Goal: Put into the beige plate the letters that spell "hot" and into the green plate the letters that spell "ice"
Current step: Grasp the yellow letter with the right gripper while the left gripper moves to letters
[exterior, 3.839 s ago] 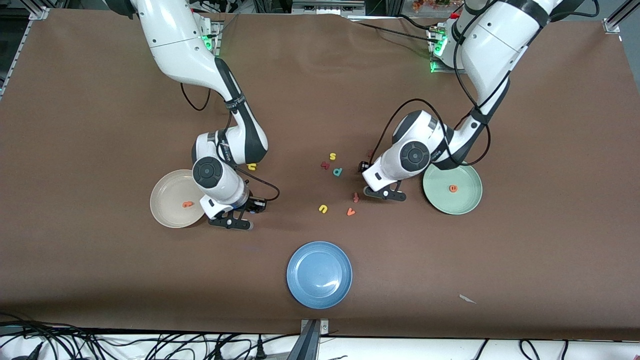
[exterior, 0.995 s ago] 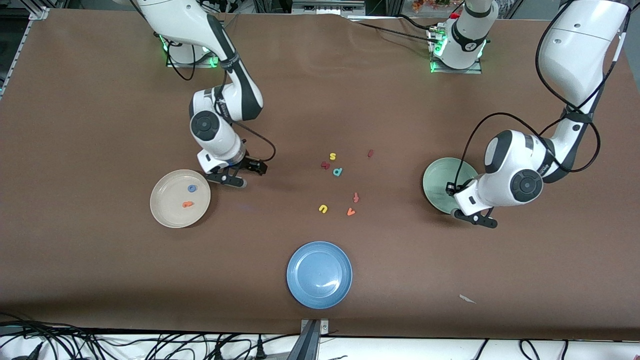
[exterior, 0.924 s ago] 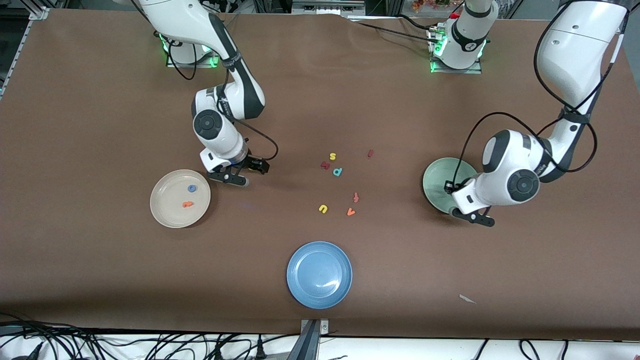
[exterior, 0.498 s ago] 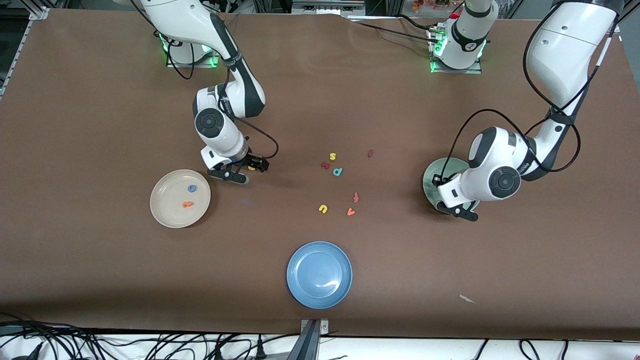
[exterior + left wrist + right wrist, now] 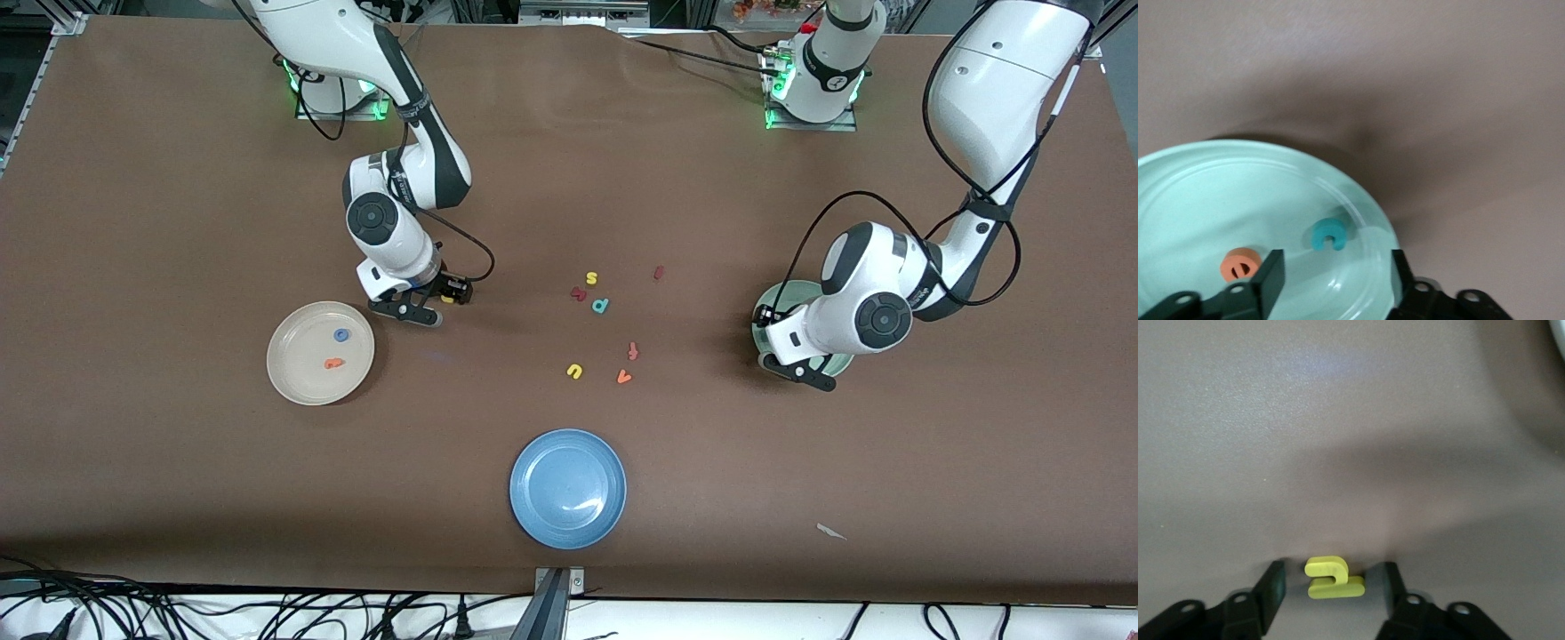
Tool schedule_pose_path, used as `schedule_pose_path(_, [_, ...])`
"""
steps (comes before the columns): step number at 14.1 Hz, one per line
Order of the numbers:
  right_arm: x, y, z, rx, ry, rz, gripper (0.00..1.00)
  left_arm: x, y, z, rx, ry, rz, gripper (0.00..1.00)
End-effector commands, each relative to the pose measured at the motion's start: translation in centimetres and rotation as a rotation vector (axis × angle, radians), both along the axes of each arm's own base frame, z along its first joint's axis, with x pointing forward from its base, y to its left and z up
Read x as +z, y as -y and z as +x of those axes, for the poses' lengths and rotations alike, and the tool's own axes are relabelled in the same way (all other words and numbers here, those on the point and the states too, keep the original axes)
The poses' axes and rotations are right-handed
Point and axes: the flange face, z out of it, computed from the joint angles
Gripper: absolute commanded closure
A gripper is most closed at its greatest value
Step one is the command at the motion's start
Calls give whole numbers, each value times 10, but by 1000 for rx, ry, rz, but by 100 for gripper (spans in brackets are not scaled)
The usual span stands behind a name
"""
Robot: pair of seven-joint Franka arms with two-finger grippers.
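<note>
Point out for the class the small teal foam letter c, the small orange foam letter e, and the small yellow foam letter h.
Small teal foam letter c (image 5: 1329, 235), left wrist view: on its curved back.
Small orange foam letter e (image 5: 1241, 263), left wrist view: on its middle.
Small yellow foam letter h (image 5: 1334, 578), right wrist view: on its middle.

Mint-green plate holds teal c, orange e; yellow h on brown table

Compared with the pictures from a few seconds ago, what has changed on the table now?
The left tool carried the teal c to the green plate and let it go beside the orange e. The right tool put the blue o on the beige plate, then moved to straddle the yellow h, fingers open. The orange t, the blue plate and the loose letters in the middle stayed put.
</note>
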Motion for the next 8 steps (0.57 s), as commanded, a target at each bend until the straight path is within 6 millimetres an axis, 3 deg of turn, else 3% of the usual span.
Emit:
schedule_pose_path(1, [2, -2, -10, 1, 0, 13, 41, 58, 40, -3, -92, 35, 4, 0])
schedule_pose_path(3, [1, -2, -11, 9, -2, 11, 44, 76, 81, -13, -141, 58, -27, 0])
schedule_pose_path(4, [0, -4, -13, 13, -5, 12, 46, 77, 91, -17, -144, 57, -31, 0])
schedule_pose_path(6, [-2, -4, -13, 13, -7, 9, 57, 78, 119, -27, -143, 62, -27, 0])
schedule_pose_path(8, [-3, -4, -13, 13, -7, 9, 64, 66, 152, -45, -107, 47, 3, 0])
